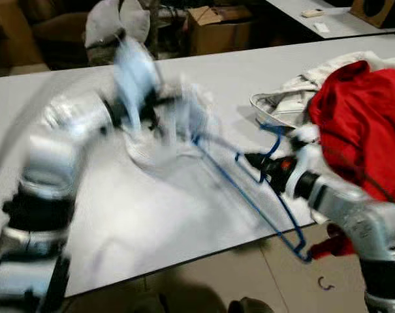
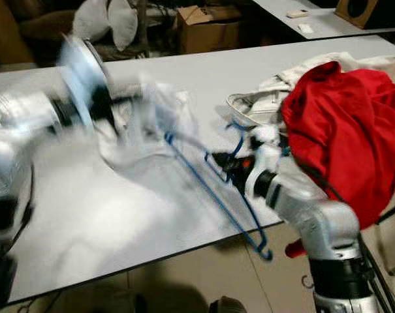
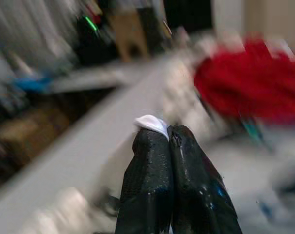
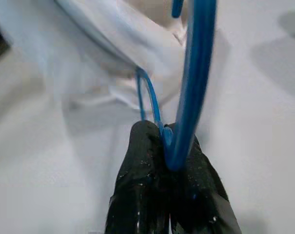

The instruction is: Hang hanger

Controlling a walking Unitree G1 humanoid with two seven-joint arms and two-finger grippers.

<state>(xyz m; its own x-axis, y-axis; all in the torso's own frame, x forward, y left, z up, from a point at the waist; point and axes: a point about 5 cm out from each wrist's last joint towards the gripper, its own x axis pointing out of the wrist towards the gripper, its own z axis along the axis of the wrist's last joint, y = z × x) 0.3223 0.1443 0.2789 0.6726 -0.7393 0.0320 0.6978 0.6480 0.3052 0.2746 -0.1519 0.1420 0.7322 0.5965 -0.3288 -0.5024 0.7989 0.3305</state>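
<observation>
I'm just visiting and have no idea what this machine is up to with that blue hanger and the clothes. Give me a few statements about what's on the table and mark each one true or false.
1. The right gripper is shut on the blue hanger. True.
2. The left gripper is wide open. False: its fingers are closed on a bit of the white garment.
3. A red garment lies on the table on the robot's right. True.
4. The hanger lies wholly on the table. False: its hooked end sticks out past the table's near edge.
5. A cardboard box stands beyond the table. True.
</observation>
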